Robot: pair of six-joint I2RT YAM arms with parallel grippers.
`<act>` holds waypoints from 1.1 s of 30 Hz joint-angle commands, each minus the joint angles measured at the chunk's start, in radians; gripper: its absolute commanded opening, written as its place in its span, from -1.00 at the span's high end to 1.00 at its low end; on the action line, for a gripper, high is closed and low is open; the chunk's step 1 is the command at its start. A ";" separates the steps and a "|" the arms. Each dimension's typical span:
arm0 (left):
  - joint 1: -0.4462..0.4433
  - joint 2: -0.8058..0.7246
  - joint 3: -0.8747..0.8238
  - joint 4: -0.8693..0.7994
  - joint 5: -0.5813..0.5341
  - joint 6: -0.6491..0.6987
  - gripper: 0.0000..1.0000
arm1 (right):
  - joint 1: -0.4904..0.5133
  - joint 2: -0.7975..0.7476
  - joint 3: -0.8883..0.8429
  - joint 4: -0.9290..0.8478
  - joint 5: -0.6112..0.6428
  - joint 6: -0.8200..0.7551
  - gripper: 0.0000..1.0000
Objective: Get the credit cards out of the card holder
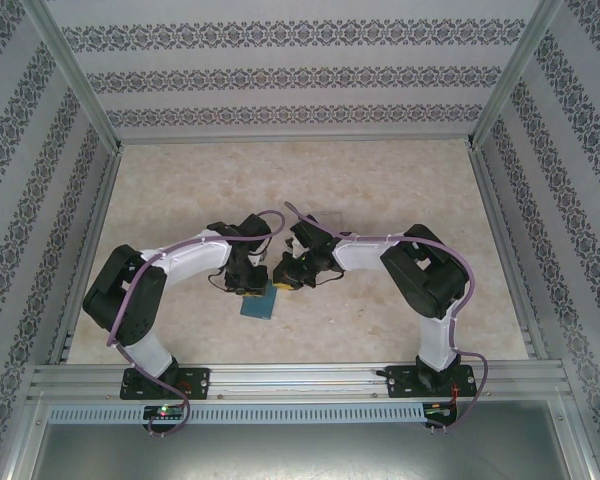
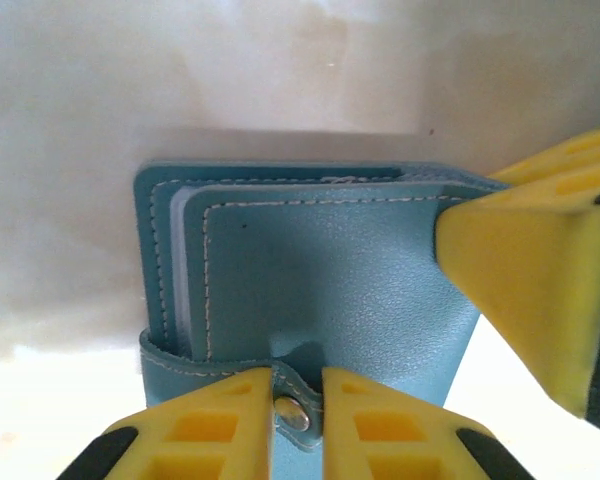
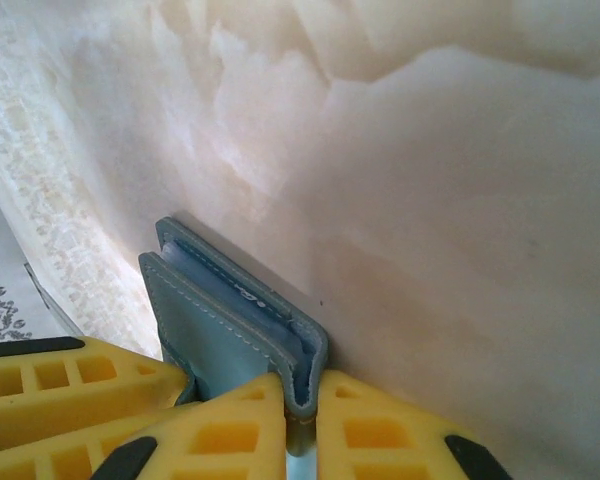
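The card holder (image 1: 259, 305) is a teal-blue stitched wallet, folded shut and lying on the table between the two arms. My left gripper (image 2: 298, 408) is part open over the holder's small strap with the metal snap, one yellow finger on each side of it. My right gripper (image 3: 302, 415) is shut on a corner of the folded holder (image 3: 215, 325), pinching both covers together. That right finger (image 2: 525, 285) also shows at the holder's corner in the left wrist view. Pale inner sleeves (image 2: 180, 270) peek out between the covers. The credit cards are hidden inside.
The pale marbled tabletop (image 1: 310, 180) is walled by patterned panels on three sides, with an aluminium rail (image 1: 300, 378) along the near edge. Both grippers (image 1: 252, 288) (image 1: 283, 283) meet close together over the holder at the table's middle.
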 commanded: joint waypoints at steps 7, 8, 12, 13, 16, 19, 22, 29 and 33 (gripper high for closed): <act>-0.024 -0.037 -0.033 0.069 0.096 0.000 0.77 | -0.018 -0.052 -0.001 -0.133 0.083 -0.096 0.88; -0.024 -0.045 -0.030 0.074 0.106 -0.005 0.77 | -0.025 -0.060 0.000 -0.159 0.096 -0.113 0.89; -0.022 -0.075 -0.021 0.096 0.145 -0.019 0.78 | -0.059 -0.095 0.000 -0.264 0.137 -0.181 0.89; -0.021 -0.081 -0.021 0.102 0.155 -0.023 0.78 | -0.066 -0.102 -0.001 -0.285 0.147 -0.195 0.89; -0.018 -0.090 -0.023 0.121 0.180 -0.034 0.78 | -0.086 -0.122 0.015 -0.373 0.195 -0.246 0.86; -0.008 -0.094 -0.034 0.147 0.200 -0.050 0.78 | -0.091 -0.131 0.046 -0.450 0.248 -0.285 0.80; 0.003 -0.093 -0.051 0.167 0.207 -0.062 0.78 | -0.089 -0.133 0.079 -0.507 0.296 -0.303 0.64; 0.052 -0.100 -0.135 0.271 0.269 -0.097 0.78 | -0.037 -0.133 0.168 -0.611 0.395 -0.295 0.36; 0.086 -0.113 -0.202 0.356 0.329 -0.125 0.78 | 0.014 -0.124 0.215 -0.657 0.453 -0.262 0.20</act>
